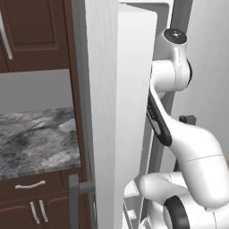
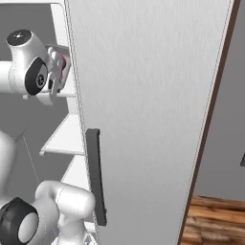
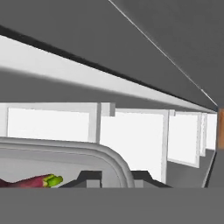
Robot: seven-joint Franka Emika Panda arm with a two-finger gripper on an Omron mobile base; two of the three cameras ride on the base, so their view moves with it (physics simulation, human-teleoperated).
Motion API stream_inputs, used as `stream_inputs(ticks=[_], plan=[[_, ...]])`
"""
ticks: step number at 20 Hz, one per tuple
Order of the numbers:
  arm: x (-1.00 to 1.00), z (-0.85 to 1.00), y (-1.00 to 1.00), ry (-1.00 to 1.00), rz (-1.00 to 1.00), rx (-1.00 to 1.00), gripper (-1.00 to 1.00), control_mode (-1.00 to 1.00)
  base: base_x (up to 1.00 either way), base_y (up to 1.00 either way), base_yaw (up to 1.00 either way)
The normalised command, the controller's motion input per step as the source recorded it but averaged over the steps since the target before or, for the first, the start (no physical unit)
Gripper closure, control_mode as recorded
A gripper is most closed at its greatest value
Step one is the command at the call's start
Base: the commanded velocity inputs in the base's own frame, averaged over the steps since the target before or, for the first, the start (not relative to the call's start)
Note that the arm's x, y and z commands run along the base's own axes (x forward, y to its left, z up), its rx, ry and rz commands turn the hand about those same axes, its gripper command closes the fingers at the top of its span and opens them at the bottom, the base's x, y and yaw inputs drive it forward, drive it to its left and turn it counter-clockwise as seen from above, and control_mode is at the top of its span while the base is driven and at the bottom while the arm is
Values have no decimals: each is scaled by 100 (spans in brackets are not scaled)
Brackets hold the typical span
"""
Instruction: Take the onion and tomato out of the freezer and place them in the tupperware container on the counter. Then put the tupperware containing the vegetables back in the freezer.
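My gripper is shut on the rim of the pale tupperware container, with one dark tip on each side of its curved wall. A dark red vegetable with a green stub lies inside it; I cannot tell whether it is the onion or the tomato. In the right base view the hand holds the container up inside the open freezer, above a white shelf. Inner shelves of the freezer show ahead in the hand view. The marbled counter lies to the left.
The open freezer door with its dark bar handle stands close on the arm's right. Another white door panel hides the hand in the left base view. Dark brown cabinets hang over the counter.
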Motion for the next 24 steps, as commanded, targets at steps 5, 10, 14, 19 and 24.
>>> stream_inputs(ticks=[5,10,14,19,24], plan=[[66,0,8,0,0,-2,100,-100,0,0,0],[60,-12,0,0,0,0,100,-100,0,0,0],[54,-16,0,0,0,0,100,-100,0,0,0],[45,-19,0,0,0,0,100,-100,0,0,0],[45,-24,0,0,0,0,100,-100,0,0,0]])
